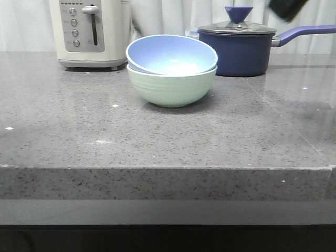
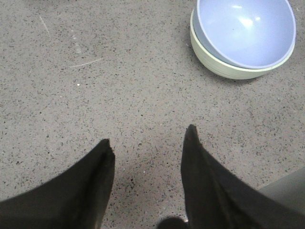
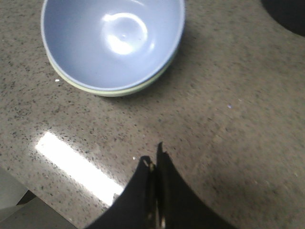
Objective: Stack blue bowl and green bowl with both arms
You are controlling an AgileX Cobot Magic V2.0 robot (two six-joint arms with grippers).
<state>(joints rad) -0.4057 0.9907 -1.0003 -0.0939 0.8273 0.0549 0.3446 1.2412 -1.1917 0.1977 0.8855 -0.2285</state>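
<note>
Already the blue bowl (image 1: 171,54) is seated inside the green bowl (image 1: 171,85), slightly tilted so that its rim rides higher on one side, and the pair rests on the grey stone counter (image 1: 157,136) in front of a white toaster (image 1: 90,32) and a dark blue lidded saucepan (image 1: 241,46). The stacking itself can be judged as done; what remains appears to be a clean retreat of both arms.

The left gripper (image 2: 148,143) is seen partly open over bare counter, with nothing between its fingers and the bowls well off to one side. The right gripper (image 3: 153,160) is seen pressed together, its fingertips closed on nothing, near the stack but not touching it. In the front view only a blurred dark shape at the upper right corner can be made out, probably part of the right arm.

For the step to be finished well, each arm should be drawn up and away from the stack rather than across it, so that the tilted upper bowl is not nudged. The saucepan handle (image 1: 304,33) lies close to the right arm's likely path and should be given clearance. No further correction of the tilt seems strictly required, since the bowl is nested.
</note>
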